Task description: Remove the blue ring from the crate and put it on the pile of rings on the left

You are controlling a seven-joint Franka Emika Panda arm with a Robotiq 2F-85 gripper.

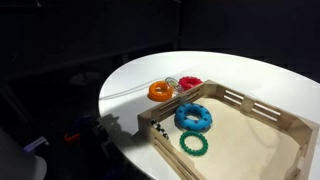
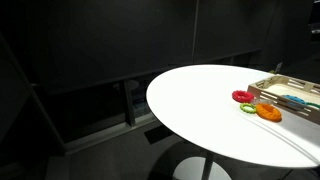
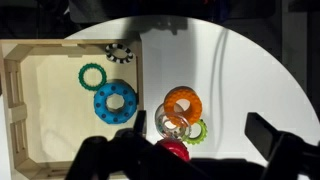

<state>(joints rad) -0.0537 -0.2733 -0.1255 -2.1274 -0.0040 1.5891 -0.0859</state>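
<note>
The blue ring [image 3: 115,101] lies flat in the crate [image 3: 12,100], near its right wall. It also shows in an exterior view [image 1: 193,117], inside the crate [image 1: 262,106]. The pile of rings lies on the white table just outside the crate: an orange ring [image 3: 183,103], a clear ring [image 3: 172,122] and a red ring [image 3: 173,150]. In an exterior view they are the orange [image 1: 159,91] and the red [image 1: 189,83]. My gripper [image 3: 203,140] is open and empty, high above the pile. Only its dark fingers show.
A dark-green ring [image 3: 92,74] lies in the crate beside the blue one. A black-and-white ring [image 3: 118,52] sits at the crate's corner. A lime ring [image 3: 197,131] lies under the pile. The round white table [image 1: 240,70] stretches well beyond the pile [image 2: 268,112].
</note>
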